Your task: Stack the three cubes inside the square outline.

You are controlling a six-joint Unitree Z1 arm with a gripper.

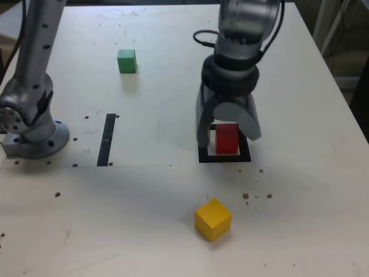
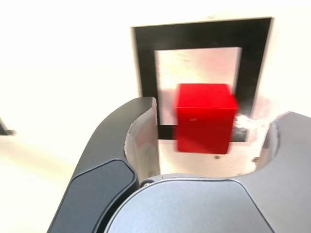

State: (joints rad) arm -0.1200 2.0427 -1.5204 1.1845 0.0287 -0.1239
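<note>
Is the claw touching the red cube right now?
Apart. The wrist view shows the claw open, with pale surface visible between each finger and the red cube sitting on the square outline.

Red cube, yellow cube and green cube were plain, matte. Square outline was black with pale centre; table off-white, dark-speckled.
</note>
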